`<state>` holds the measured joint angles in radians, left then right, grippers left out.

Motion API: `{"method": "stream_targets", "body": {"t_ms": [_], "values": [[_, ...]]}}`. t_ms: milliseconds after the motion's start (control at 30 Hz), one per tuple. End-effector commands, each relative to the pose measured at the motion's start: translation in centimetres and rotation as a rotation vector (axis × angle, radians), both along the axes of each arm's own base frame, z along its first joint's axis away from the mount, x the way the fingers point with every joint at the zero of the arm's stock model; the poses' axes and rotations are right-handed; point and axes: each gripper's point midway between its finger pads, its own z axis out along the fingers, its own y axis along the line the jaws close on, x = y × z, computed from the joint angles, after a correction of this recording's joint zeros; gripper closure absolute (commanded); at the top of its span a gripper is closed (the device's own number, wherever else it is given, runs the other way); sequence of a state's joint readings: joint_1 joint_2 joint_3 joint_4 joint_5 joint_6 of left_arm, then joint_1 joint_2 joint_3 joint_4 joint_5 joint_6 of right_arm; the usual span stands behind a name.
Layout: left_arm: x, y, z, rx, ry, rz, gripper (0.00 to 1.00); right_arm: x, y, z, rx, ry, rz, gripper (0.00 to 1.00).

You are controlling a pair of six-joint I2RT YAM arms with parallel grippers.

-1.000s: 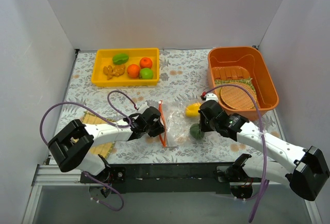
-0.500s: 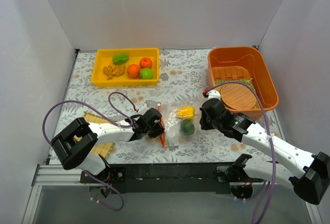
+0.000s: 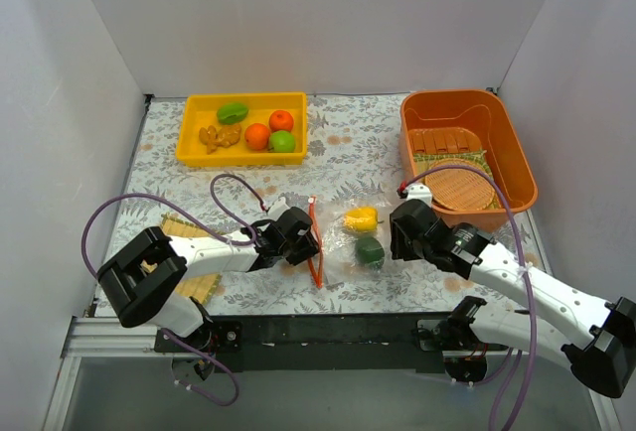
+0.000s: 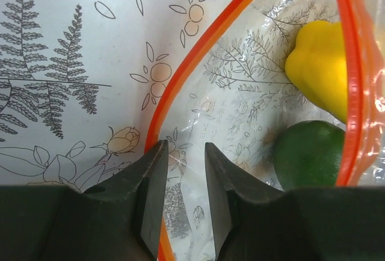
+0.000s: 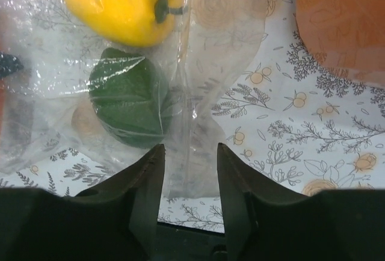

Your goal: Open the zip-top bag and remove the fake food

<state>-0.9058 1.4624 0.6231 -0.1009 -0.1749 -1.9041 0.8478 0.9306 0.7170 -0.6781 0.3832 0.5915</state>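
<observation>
Left gripper [image 4: 183,148] nips the orange-red zip strip [image 4: 180,74] of the zip-top bag [image 3: 334,252], which lies on the fern-printed cloth [image 3: 338,153] between the arms, while the right gripper [image 5: 189,151] hovers open over the bag's opposite clear end, a yellow piece [image 3: 360,218] and a dark green piece [image 3: 370,250] inside.
</observation>
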Motion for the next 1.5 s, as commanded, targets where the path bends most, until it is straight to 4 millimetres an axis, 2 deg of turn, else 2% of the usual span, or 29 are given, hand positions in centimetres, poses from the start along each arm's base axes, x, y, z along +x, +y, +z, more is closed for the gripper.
{"method": "stream_targets", "body": {"t_ms": [0, 67, 100, 133, 267, 300, 500, 800, 900, 1067, 1167, 1433, 1467], "values": [[0.5, -1.4, 2.1, -0.028, -0.052, -0.053, 0.68, -0.1, 0.4, 2.6, -0.001, -0.054, 0.001, 0.5], [0.6, -1.9, 2.3, -0.036, -0.06, -0.079, 0.66, -0.6, 1.0, 3.0, -0.025, -0.055, 0.011, 0.47], [0.6, -2.0, 2.4, -0.038, -0.062, -0.086, 0.66, -0.3, 1.2, 3.8, -0.037, -0.08, -0.002, 0.47], [0.5, -2.2, 2.5, -0.039, -0.062, -0.092, 0.65, -0.9, 1.6, 3.8, -0.057, -0.075, 0.023, 0.48], [0.6, -2.7, 2.6, -0.047, -0.068, -0.107, 0.64, -0.8, 3.4, 2.5, -0.065, -0.058, 0.033, 0.66], [0.5, -2.8, 2.6, -0.049, -0.067, -0.114, 0.64, -0.8, 3.5, 2.1, -0.069, -0.057, 0.029, 0.68], [0.5, -3.3, 2.8, -0.06, -0.067, -0.132, 0.63, 0.5, 2.6, -0.4, -0.082, -0.064, -0.05, 0.76], [0.4, -3.5, 2.9, -0.064, -0.072, -0.156, 0.6, 1.8, 1.0, -3.7, -0.068, -0.042, -0.119, 0.75], [0.4, -3.6, 2.9, -0.063, -0.071, -0.165, 0.59, 2.7, 0.9, -3.2, -0.033, -0.072, -0.146, 0.75], [0.4, -3.8, 3.0, -0.061, -0.077, -0.18, 0.58, 3.4, 1.1, -0.6, 0.003, -0.127, -0.16, 0.75], [0.4, -3.9, 3.1, -0.062, -0.076, -0.183, 0.57, 3.8, 1.4, 0.3, 0.024, -0.149, -0.166, 0.73], [0.3, -4.3, 3.3, -0.071, -0.074, -0.2, 0.57, 5.3, 1.1, -0.2, 0.02, -0.197, -0.223, 0.63], [0.4, -4.4, 3.4, -0.073, -0.076, -0.2, 0.57, 5.5, 1.0, -0.7, 0.009, -0.188, -0.228, 0.61]]}}
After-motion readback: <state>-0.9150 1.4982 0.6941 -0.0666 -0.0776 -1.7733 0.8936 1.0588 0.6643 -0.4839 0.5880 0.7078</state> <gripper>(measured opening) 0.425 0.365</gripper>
